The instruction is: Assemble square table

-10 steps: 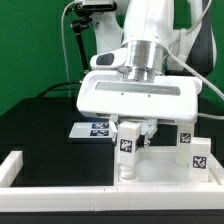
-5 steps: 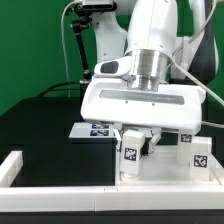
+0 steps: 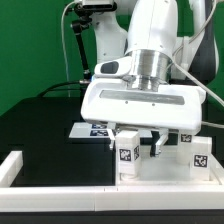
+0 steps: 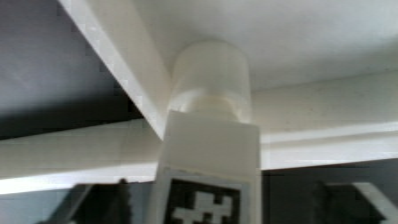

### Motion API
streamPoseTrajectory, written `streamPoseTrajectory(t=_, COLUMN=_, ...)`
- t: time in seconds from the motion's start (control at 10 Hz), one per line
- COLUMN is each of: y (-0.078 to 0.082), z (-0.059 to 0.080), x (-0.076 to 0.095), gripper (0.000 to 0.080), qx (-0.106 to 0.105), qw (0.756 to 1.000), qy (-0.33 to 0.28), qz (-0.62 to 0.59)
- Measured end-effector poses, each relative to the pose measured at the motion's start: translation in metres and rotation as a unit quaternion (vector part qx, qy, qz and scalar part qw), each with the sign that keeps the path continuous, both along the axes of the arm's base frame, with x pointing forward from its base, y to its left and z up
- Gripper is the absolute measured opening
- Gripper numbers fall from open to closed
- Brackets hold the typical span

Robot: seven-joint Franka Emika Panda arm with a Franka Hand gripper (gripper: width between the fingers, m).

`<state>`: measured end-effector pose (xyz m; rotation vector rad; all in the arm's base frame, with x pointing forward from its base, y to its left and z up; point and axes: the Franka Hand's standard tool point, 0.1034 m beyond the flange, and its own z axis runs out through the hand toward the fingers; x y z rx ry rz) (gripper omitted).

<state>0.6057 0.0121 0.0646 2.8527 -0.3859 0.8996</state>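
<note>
The tool is open at an upright tagged leg, at six o'clock beneath the wrist. The leg's base rests against the white tabletop on the black surface. Rigid, light, smooth plastic, likely slippery; grip its flat upper sides.

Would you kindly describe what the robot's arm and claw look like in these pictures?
The arm is glossy white, with rounded segments and a grey metallic cylinder at the wrist. Pale cables run down beside it on both sides. The claw has dark fingers, showing below its wide white housing. No markings show on the arm.
</note>
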Motion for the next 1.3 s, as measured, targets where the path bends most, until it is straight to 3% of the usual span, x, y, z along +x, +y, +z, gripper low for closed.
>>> streamPoseTrajectory(t=0.1, y=0.000, z=0.000, x=0.000, gripper=0.0621, qx=0.000, qw=1.000, qy=0.000, qz=0.000)
streamPoseTrajectory(t=0.2, y=0.000, z=0.000, x=0.000, gripper=0.0642, qx=0.000, qw=1.000, qy=0.000, qz=0.000)
streamPoseTrajectory(t=1.1, y=0.000, z=0.000, x=0.000, gripper=0.0649, qx=0.000, qw=1.000, qy=0.000, qz=0.000)
streamPoseTrajectory(t=1.2, y=-0.002, z=0.003, x=0.002, gripper=0.0649, qx=-0.002, qw=1.000, qy=0.005, qz=0.009)
streamPoseTrajectory(t=1.3, y=-0.012, z=0.020, x=0.007, gripper=0.0649, qx=0.012, qw=1.000, qy=0.020, qz=0.015)
